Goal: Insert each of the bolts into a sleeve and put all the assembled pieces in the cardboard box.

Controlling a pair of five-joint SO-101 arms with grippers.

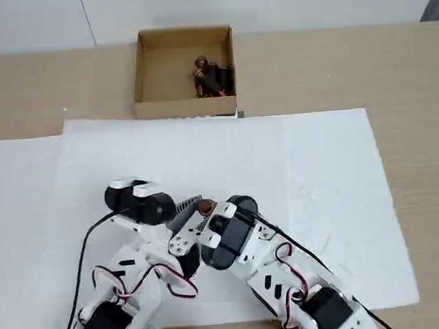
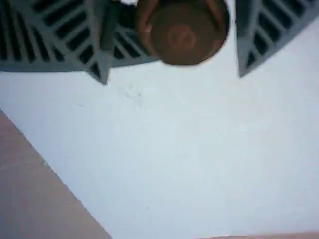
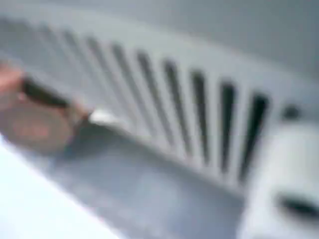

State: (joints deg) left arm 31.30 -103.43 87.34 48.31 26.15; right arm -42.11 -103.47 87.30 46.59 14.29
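Two arms meet over the white paper sheet (image 1: 318, 188) near the front edge of the desk (image 1: 407, 71), where the left gripper (image 2: 170, 77) is open around a brown bolt (image 2: 182, 30), its ribbed grey fingers (image 2: 50, 35) on either side of the round end. Whether the right gripper (image 1: 211, 213), just beside that bolt, is clenched or released cannot be told. Dark and brown assembled pieces (image 1: 213, 77) lie in the cardboard box (image 1: 186, 107) near the desk's back edge, against its right wall.

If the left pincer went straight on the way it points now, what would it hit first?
Probably the right arm: from above, the left pincer, open around the brown piece, points straight at it, almost touching. Height is unclear, so it might dip to the white paper instead.
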